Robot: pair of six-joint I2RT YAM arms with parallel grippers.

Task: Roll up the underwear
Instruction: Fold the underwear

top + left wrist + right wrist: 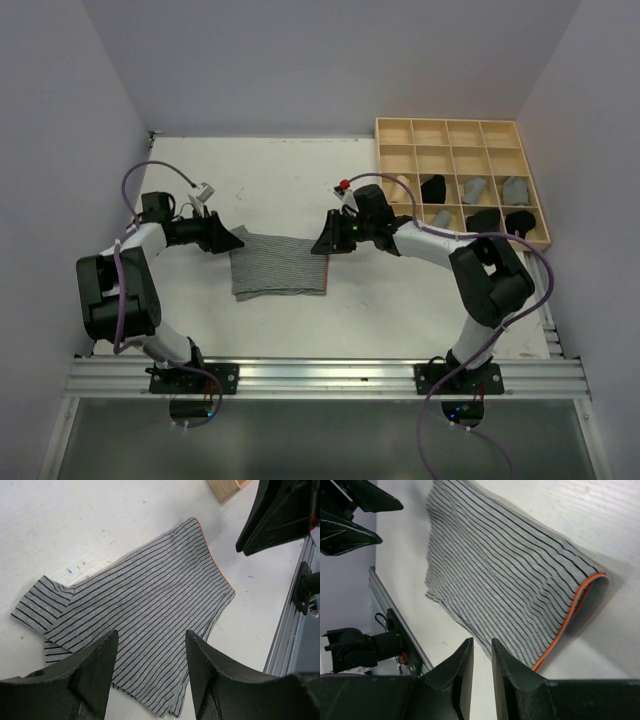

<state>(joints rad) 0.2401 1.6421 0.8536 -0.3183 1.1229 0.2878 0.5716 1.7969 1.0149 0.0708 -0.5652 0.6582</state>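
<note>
A pale wooden grid tray (447,121) sits at the white table's (280,180) far right corner.

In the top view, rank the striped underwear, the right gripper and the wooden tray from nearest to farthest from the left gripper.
1. striped underwear: mid-table, its edge right beside the left gripper.
2. right gripper: at the garment's opposite edge.
3. wooden tray: far right corner of the table.
</note>
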